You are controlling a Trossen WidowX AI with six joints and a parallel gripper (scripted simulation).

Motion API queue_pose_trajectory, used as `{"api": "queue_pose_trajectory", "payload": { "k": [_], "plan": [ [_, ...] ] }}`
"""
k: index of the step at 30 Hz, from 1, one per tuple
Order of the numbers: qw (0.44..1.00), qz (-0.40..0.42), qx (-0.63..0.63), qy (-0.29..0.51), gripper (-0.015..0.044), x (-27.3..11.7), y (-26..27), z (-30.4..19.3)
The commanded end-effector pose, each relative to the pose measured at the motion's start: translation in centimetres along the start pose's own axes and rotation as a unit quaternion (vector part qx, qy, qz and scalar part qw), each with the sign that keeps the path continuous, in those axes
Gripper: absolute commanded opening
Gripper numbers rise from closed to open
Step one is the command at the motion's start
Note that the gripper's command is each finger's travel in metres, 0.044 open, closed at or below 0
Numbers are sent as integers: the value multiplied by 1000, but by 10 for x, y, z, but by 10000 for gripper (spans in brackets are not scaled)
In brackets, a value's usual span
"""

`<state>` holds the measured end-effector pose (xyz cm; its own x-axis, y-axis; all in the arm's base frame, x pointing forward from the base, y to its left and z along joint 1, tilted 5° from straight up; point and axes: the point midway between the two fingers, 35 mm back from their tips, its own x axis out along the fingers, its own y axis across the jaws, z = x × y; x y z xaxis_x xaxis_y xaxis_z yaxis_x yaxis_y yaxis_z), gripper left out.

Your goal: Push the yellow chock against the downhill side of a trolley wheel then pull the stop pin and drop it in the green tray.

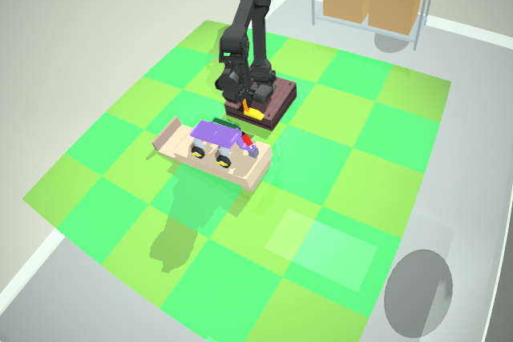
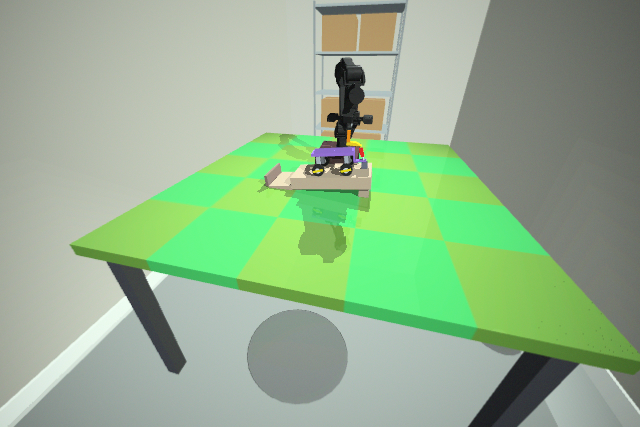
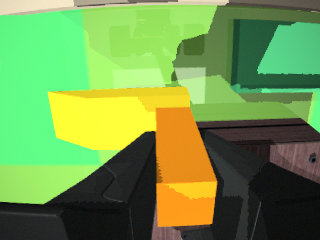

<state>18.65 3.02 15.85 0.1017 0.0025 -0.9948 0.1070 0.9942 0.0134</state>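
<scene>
A purple-topped trolley [image 1: 215,134] [image 2: 333,152] with black-and-yellow wheels stands on a beige ramp [image 1: 236,172] [image 2: 330,182], its red-headed stop pin [image 1: 247,139] [image 2: 361,152] at the right end, as the black claw [image 1: 245,102] [image 2: 347,131] [image 3: 175,142] grips the yellow chock [image 1: 253,113] [image 2: 354,143] [image 3: 105,120] by its orange handle above the brown wooden base [image 1: 283,94] [image 3: 292,145].

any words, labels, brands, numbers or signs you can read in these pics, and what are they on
None: no readable text in any view.
The boxes on the shelf look plain.
The trolley, ramp and chock show no lettering.
Any tiny marking on the arm would be too small to read.
</scene>
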Motion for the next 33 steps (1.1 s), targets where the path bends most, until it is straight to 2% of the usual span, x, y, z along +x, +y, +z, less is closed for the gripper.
{"api": "queue_pose_trajectory", "payload": {
  "k": [1,33],
  "plan": [
    [1000,1,-2,1,0,1,-12,3],
    [1000,-4,-2,0,0,8,-109,24]
  ]
}}
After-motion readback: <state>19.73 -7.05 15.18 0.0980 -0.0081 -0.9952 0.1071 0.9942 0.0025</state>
